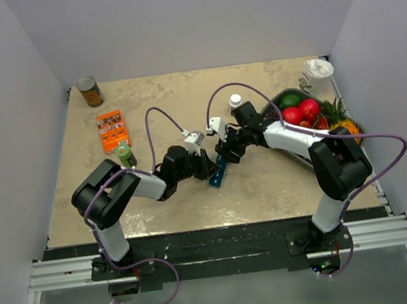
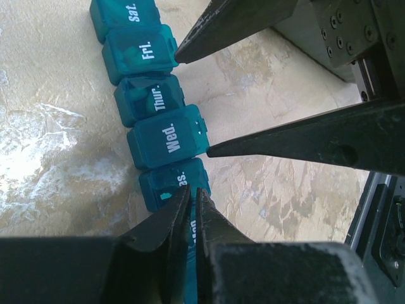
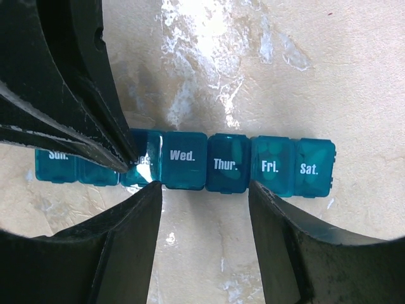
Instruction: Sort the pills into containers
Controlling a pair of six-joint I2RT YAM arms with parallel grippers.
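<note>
The containers (image 1: 216, 171) are a slim teal strip of day-labelled lidded compartments lying mid-table, also seen as the containers (image 2: 168, 136) and the containers (image 3: 186, 158). Pale pills (image 3: 269, 175) show faintly through the Thur., Fri. and Sat. lids. My left gripper (image 2: 190, 191) is shut, its tips resting on the Tues. compartment with a hairline gap between them. In the right wrist view, its fingertips (image 3: 126, 166) cover part of that lid. My right gripper (image 3: 204, 187) is open beside the strip's long edge, its fingers spanning Wed. and Thur. and holding nothing. It shows as the right gripper (image 2: 193, 104) in the left wrist view.
A brown tin can (image 1: 90, 91) stands at the back left, with an orange packet (image 1: 113, 129) and a small green bottle (image 1: 125, 156) nearer. A white bottle (image 1: 236, 102) stands behind the grippers. A grey fruit tray (image 1: 275, 101) and a white cup (image 1: 318, 71) are at the right.
</note>
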